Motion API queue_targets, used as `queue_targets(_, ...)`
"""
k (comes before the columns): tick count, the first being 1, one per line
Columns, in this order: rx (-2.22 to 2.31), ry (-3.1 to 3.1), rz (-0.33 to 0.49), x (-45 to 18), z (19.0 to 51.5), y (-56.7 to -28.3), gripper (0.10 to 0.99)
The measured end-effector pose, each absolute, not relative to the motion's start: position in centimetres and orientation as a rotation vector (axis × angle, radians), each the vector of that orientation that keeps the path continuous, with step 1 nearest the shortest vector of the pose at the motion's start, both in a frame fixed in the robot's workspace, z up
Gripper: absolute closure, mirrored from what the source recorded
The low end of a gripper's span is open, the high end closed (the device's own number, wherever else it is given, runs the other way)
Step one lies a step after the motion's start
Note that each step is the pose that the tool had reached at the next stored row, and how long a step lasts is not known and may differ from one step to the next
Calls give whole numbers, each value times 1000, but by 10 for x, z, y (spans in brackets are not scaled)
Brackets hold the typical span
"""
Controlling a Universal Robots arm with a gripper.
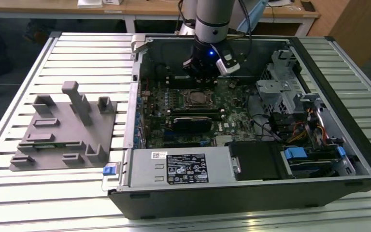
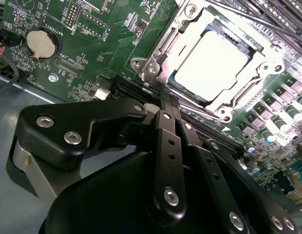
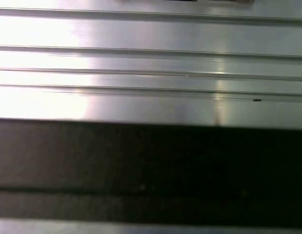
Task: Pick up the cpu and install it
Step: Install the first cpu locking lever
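Inside the metal-framed socket (image 2: 209, 63) on the green motherboard (image 2: 92, 58), the cpu (image 2: 212, 66) lies flat, pale top upward. It is square, so no long axis shows; its edges run parallel with the socket frame, skewed across the second wrist view. The gripper (image 2: 165, 105) hangs just beside the socket, over the board; its black finger links converge to a point and the jaws look closed on nothing. My judgement: if the chip is not fully seated, any downward press or sideways brush could tilt it and bend contacts, or the fingertip could scrape nearby components.

In the exterior view the arm reaches into the open computer case (image 1: 340, 159), well apart from the grey fixture block (image 1: 63, 130).
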State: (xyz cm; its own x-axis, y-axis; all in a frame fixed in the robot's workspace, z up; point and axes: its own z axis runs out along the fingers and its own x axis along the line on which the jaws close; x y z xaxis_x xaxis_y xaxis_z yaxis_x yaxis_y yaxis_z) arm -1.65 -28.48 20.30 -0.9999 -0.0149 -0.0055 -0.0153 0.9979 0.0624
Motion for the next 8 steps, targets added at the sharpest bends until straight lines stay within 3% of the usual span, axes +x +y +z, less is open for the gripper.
queue_targets(8, -24, 3136, 87, -16, 200, -285, 980)
